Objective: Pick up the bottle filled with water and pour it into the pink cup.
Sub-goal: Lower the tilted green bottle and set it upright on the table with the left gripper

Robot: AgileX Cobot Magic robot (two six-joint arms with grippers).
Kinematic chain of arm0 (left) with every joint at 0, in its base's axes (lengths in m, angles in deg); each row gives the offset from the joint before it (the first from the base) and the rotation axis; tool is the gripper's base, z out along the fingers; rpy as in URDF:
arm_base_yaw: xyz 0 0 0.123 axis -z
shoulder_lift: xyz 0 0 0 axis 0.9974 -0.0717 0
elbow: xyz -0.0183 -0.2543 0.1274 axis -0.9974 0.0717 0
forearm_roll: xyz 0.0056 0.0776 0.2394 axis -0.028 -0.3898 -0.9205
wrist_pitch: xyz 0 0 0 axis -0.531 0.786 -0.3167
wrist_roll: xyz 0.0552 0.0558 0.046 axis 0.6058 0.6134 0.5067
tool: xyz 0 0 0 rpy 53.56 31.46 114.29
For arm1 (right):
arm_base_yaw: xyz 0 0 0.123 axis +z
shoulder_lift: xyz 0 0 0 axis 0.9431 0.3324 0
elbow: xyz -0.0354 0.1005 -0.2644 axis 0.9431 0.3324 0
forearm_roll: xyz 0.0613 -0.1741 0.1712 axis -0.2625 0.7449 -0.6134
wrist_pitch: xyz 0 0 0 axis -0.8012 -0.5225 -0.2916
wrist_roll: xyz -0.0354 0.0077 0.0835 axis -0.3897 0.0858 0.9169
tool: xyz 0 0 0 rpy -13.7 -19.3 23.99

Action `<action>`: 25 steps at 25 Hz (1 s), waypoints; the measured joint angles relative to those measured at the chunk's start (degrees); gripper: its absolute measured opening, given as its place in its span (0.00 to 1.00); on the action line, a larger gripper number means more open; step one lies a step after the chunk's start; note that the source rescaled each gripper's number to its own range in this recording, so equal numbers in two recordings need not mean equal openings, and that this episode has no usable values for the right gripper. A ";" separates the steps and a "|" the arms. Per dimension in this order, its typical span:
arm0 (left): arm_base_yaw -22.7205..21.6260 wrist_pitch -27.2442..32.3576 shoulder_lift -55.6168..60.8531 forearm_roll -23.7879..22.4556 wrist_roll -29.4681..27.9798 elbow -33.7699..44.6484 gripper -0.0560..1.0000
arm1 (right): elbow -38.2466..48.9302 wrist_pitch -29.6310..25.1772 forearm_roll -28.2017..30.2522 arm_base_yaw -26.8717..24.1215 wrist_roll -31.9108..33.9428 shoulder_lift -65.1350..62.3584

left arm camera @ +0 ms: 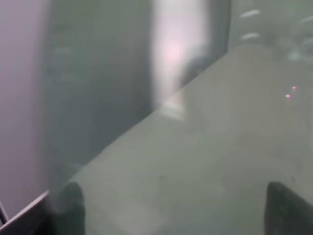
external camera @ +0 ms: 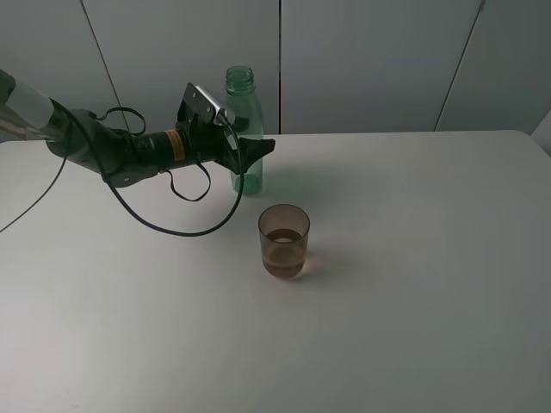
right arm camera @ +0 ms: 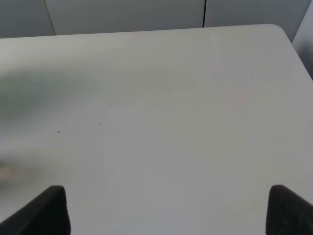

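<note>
Status: release stage, by my read. The bottle (external camera: 243,103) stands upright on the worktop (external camera: 413,284), toward the 12 o'clock edge, approx. 11 o'clock of the pink cup (external camera: 284,243) and near it, not touching. No cap on the neck.

L end effector (external camera: 251,153) is at the bottle's mid-body, coming in from 9 o'clock. Its wrist cam shows the fingers (left arm camera: 68,208) spread wide, w/ blurred green plastic filling the view between them. So it is around the bottle but not clamped. R end effector (right arm camera: 171,210) is also spread, over bare worktop, holding nothing.

Left to do: back away from the bottle. The cup's lower part looks darker; can't tell if that is liquid. Bottle's water level not readable.

Count: bottle x1, cup x1, end effectors x2 (only L shows in the high view).
</note>
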 joint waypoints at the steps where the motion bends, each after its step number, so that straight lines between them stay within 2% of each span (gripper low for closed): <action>1: 0.00 0.34 0.00 0.01 0.00 0.00 0.92 | 0.00 0.00 0.00 0.00 0.00 0.00; 4: 0.00 0.45 0.00 0.01 0.00 0.00 0.96 | 0.00 0.00 0.00 0.00 0.00 0.00; 15: 0.33 0.89 1.07 -0.80 0.00 0.26 0.96 | 0.00 0.00 0.00 0.00 0.00 0.00; 25: 1.24 8.68 6.95 -1.06 0.00 5.98 0.97 | 0.00 0.00 0.00 0.00 0.00 0.00</action>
